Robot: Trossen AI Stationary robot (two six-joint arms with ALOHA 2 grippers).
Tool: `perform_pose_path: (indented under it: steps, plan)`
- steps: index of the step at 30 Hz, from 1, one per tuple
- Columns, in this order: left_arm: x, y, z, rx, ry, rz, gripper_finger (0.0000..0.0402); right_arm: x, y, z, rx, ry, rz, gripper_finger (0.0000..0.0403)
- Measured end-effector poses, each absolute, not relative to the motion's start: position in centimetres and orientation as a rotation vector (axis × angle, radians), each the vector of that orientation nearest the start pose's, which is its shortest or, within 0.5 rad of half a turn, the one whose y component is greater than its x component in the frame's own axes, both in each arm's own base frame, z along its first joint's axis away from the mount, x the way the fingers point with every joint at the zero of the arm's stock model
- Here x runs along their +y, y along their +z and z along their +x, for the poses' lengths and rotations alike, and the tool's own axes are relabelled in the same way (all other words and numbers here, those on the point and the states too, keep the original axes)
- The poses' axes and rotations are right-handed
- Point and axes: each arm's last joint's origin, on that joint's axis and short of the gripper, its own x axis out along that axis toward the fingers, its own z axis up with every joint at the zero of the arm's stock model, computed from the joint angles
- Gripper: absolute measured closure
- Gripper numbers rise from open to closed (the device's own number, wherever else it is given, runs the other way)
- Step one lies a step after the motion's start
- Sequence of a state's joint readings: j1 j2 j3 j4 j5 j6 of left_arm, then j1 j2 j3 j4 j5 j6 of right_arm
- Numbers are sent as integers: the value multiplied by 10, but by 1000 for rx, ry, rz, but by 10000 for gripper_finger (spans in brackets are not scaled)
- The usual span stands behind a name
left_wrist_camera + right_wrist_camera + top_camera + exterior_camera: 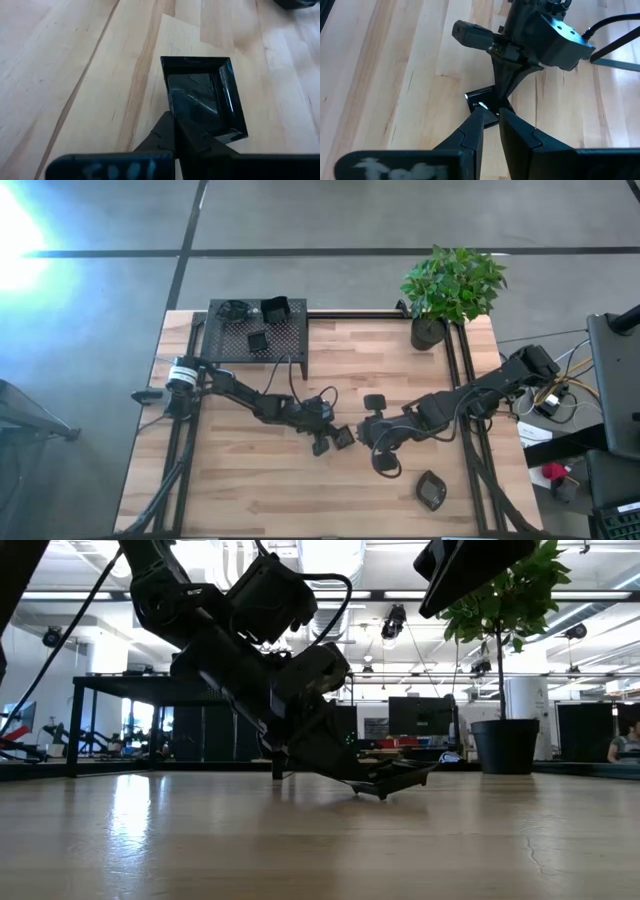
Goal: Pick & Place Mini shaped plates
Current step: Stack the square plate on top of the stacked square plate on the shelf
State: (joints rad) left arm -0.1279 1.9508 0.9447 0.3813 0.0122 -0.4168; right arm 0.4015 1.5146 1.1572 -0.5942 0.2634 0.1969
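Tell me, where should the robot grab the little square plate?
By its thin raised rim, one finger inside and one outside, coming from above. The square plate is low and wide, with upright walls; the left gripper pinches that rim now.

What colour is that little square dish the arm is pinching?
Glossy black square dish, clearest in the left wrist view, held by the left gripper.

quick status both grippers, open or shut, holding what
Left gripper: shut on the square plate.
Right gripper: nearly closed, holding nothing.
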Motion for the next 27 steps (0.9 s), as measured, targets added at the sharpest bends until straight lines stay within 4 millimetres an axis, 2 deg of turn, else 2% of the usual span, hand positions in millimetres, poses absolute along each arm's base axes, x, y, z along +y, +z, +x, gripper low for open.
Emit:
perform_pose_path:
  steps: [7,15,22,27]
  plan:
    - [-48,130,372,638,-17,-371,401,115,260,290,904,36,-122,346]
    - [-47,157,363,629,-19,-368,401,115,260,289,905,38,-122,346]
    - [-45,187,351,608,3,-361,401,115,260,289,907,45,-134,346]
    - [-40,212,335,595,79,-338,401,115,260,289,907,53,-151,346]
